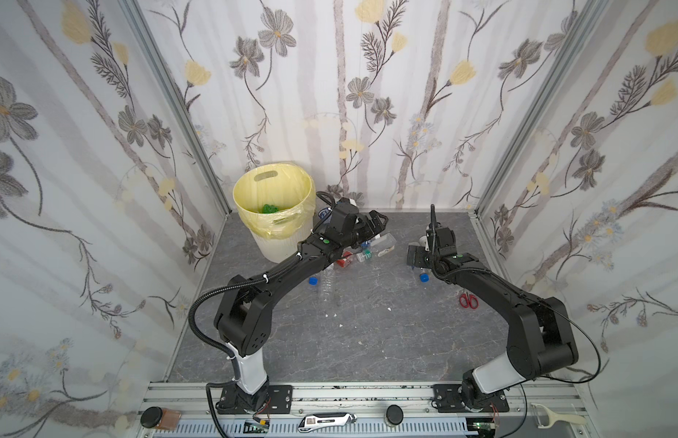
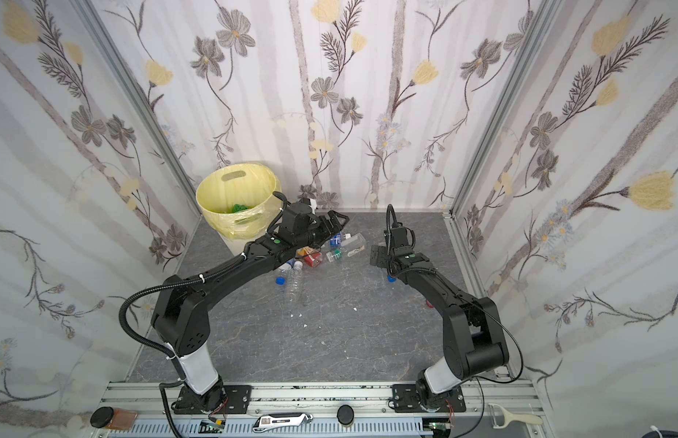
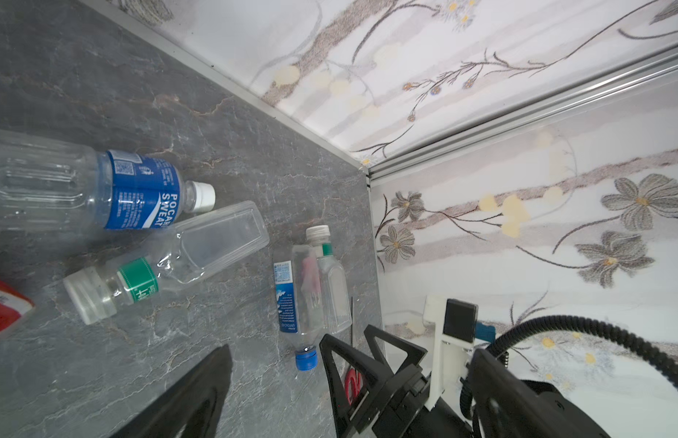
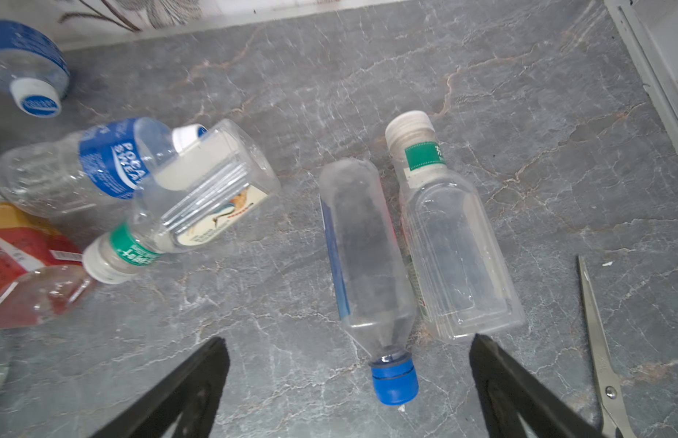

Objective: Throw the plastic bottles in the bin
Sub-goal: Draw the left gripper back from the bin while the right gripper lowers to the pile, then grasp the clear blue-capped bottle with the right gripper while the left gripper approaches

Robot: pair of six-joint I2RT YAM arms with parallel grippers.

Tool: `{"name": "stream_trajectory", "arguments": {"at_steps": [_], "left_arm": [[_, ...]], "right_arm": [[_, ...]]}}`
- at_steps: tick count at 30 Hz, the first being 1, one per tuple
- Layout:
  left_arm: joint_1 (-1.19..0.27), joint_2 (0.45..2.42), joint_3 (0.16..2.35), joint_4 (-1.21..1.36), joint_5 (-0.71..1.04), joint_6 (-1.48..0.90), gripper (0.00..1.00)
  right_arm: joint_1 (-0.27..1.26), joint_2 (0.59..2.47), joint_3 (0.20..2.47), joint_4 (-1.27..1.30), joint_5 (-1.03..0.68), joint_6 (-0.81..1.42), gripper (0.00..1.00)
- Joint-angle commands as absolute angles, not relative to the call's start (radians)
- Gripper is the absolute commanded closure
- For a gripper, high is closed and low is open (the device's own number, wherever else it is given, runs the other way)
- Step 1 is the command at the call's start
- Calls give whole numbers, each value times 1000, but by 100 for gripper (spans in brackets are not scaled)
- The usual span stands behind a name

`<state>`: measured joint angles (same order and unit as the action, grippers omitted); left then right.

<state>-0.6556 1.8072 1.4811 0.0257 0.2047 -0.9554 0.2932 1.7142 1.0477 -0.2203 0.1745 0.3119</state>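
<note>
The cream bin (image 1: pixel 280 246) with its yellow liner stands at the back left; something green (image 1: pixel 269 208) lies inside it. Several plastic bottles (image 1: pixel 368 250) lie in a heap beside it, under my left gripper (image 1: pixel 379 223), which hangs open and empty above them. In the right wrist view a clear blue-capped bottle (image 4: pixel 368 258) and a flat bottle with a green band (image 4: pixel 455 246) lie side by side on the floor. My right gripper (image 4: pixel 349 341) is open just above them, with the blue cap between its fingers and touching neither. A blue-labelled bottle (image 3: pixel 140 195) lies near a red-labelled one (image 4: pixel 22 265).
Red-handled scissors (image 1: pixel 468 300) lie on the grey floor to the right, close to the right arm. A long clear bottle (image 1: pixel 326 284) lies in front of the left forearm. The cell's walls close in the back and both sides.
</note>
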Motion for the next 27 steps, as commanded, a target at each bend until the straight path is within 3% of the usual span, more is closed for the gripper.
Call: {"name": "stream_trajectory", "arguments": {"at_steps": [1, 19, 27], "left_arm": [[-663, 1803, 1444, 48, 211, -937, 0], [-742, 1787, 1246, 48, 138, -897, 0], [-751, 1770, 1197, 46, 105, -903, 0]], "right_arm": [[288, 1744, 1066, -189, 182, 286, 1], [278, 1920, 1129, -199, 166, 273, 15], [277, 1964, 1156, -228, 179, 266, 32]]}}
